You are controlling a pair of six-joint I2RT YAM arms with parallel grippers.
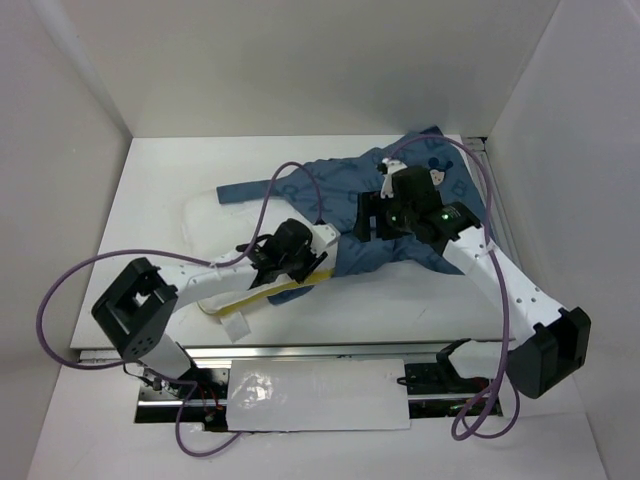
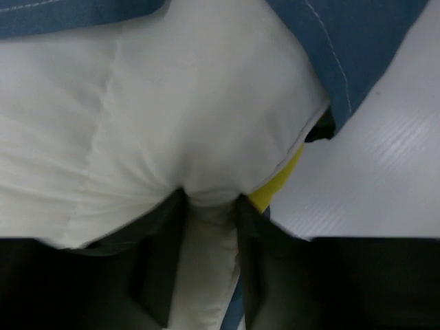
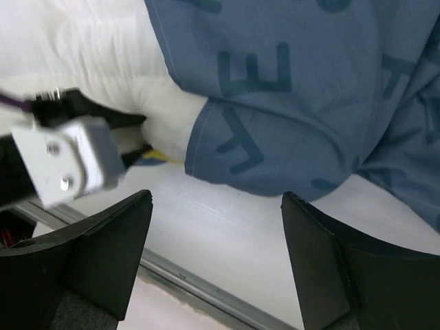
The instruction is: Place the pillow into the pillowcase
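1. Left pincer point(image 2: 210, 201), clamped on the pillow point(image 2: 172, 103) at frame centre, should push it deeper.
2. Right pincer point(image 3: 216, 199), jaws apart and empty, should grip the pillowcase point(image 3: 309, 103), upper right, by its hem and pull.

White pillow point(image 2: 172, 103) partly inside blue pillowcase point(image 3: 330, 124) — yellow-piped end exposed

Top camera's up high behind the near edge, looking down over the whole table point(image 1: 160, 200). Left wrist view is jammed right up against the pillow point(image 2: 192, 103), while the right wrist hangs higher, facing down at the pillowcase point(image 3: 289, 103) hem; both seem to catch the same yellow-piped corner
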